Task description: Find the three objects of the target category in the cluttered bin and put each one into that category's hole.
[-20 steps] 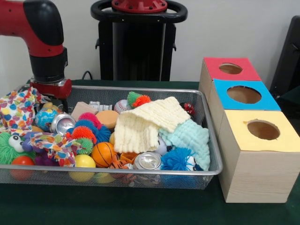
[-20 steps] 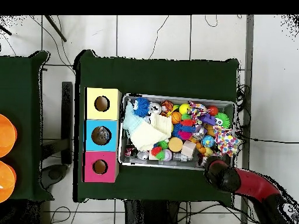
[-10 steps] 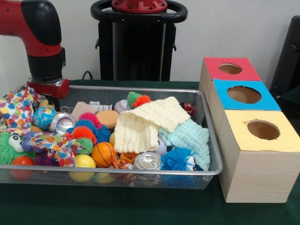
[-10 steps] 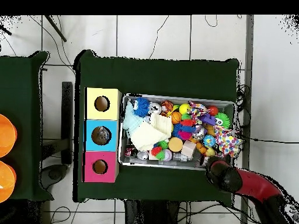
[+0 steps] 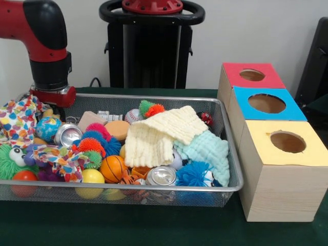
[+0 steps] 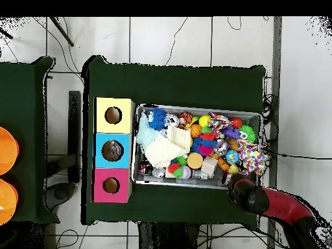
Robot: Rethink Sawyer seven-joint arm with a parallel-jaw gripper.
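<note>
A wire mesh bin (image 5: pixel 154 97) holds a heap of toys. A cream cloth (image 5: pixel 159 133) and a mint cloth (image 5: pixel 210 151) lie over its right half. Among the toys are two silver cans (image 5: pixel 67 134) (image 5: pixel 162 176), a small basketball (image 5: pixel 113 168), a yellow ball (image 5: pixel 92 177), a baseball (image 5: pixel 133 115) and several spiky balls such as a blue one (image 5: pixel 193 174). My gripper (image 5: pixel 53 106) hangs on the red arm over the bin's back left corner, beside a colourful patterned cloth (image 5: pixel 18 120). The bin's contents hide its lower end. In the overhead view the arm's end (image 6: pixel 241 189) sits at the bin's lower right corner (image 6: pixel 254 117).
Three wooden boxes with round holes stand in a row right of the bin: red-topped (image 5: pixel 251 75) at the back, blue-topped (image 5: pixel 266 103) in the middle, yellow-topped (image 5: pixel 287 142) nearest. A green cloth (image 5: pixel 154 230) covers the table. Two orange round things (image 6: pixel 5 150) show at the overhead view's left edge.
The arm's end has shifted a little at the bin's back left corner, baring more of the blue patterned ball beneath it. The toys and cloths lie as before.
</note>
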